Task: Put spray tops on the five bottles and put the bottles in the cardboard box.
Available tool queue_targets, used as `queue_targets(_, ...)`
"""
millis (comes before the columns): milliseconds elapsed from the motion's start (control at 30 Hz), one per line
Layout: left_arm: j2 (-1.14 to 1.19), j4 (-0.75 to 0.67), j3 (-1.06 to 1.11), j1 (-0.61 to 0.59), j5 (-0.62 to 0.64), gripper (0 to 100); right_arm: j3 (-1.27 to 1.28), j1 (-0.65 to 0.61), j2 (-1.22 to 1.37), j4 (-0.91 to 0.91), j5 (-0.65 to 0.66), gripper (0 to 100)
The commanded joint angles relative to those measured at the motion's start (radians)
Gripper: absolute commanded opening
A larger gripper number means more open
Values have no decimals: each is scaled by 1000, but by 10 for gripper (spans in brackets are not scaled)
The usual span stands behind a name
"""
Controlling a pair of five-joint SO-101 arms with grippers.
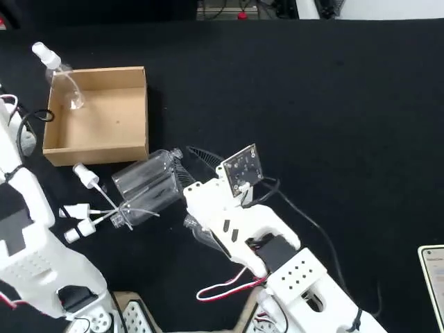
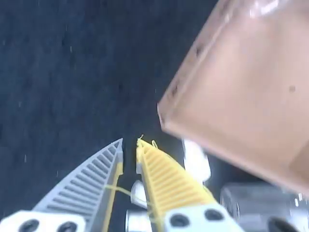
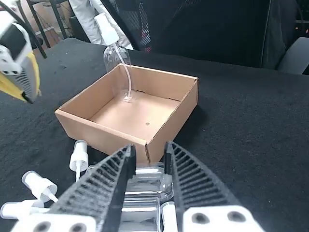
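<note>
The cardboard box (image 1: 97, 147) lies open at the left, and one clear bottle with a spray top (image 1: 59, 75) stands in its far left corner (image 3: 117, 60). Two clear bottles without tops (image 1: 142, 191) lie side by side in front of the box. My right gripper (image 3: 147, 147) is partly open and holds nothing. Three loose spray tops (image 1: 82, 208) lie left of those bottles (image 3: 77, 157). My left gripper (image 2: 130, 141) is shut and holds nothing, low beside the box's left wall (image 2: 231, 121). Its yellow finger (image 3: 21, 79) shows left of the box.
Another clear bottle (image 1: 198, 232) lies partly under the right arm (image 1: 236, 222). The left arm's white body (image 1: 24, 236) runs along the table's left edge. A flat white object (image 1: 433, 267) lies at the right edge. Bare black table stretches to the right and back.
</note>
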Motion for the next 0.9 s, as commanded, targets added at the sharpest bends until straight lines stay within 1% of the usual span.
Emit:
queue_targets(0,-115,107,-48,-4,-15,56,-5,-5,7,-28,-5,102)
queue_targets(67,-146,153,-48,-4,-46,79,-4,-5,7,-28,-5,102)
queue_targets(167,-199,226,-47,-4,-61,156,-4,0,7,-28,-5,102)
queue_targets(267,-250,236,5,-4,-138,204,-4,0,7,-28,-5,102)
queue_targets(367,-327,236,124,-4,-215,205,-4,0,7,-26,-5,102)
queue_targets(500,-489,222,315,-24,-272,205,-2,-6,7,-21,-9,101)
queue_targets(600,-624,115,479,-79,-276,205,-19,-49,1,-21,-6,99)
queue_targets(667,-694,26,596,-111,-276,205,-45,-101,7,11,5,102)
queue_targets(733,-733,-68,714,-122,-269,205,-81,-175,8,112,110,102)
queue_targets(800,-744,-140,808,-120,-210,207,-120,-255,8,198,216,102)
queue_targets(867,-744,-203,871,-104,-158,208,-151,-288,8,245,239,102)
